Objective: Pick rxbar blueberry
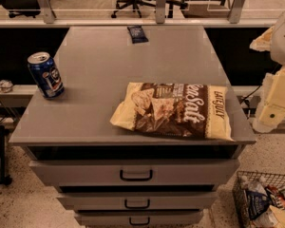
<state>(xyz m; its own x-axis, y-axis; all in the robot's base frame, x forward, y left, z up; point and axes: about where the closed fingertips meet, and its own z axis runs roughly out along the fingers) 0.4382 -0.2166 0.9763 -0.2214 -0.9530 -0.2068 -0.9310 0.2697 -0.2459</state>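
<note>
The rxbar blueberry (137, 33) is a small flat dark navy wrapper lying at the far edge of the grey cabinet top (99, 70), near the middle. My gripper (271, 109) is the cream-coloured piece at the right edge of the view, beside the cabinet's right side and off its top. It is far from the bar, nearer the front right corner, and it holds nothing that I can see.
A large cream-and-brown chip bag (173, 109) lies at the front right of the top. A blue soda can (45, 75) stands at the left edge. Drawers (135, 174) are below. A wire basket (266, 201) of snacks sits on the floor at the right. A glass partition runs behind the cabinet.
</note>
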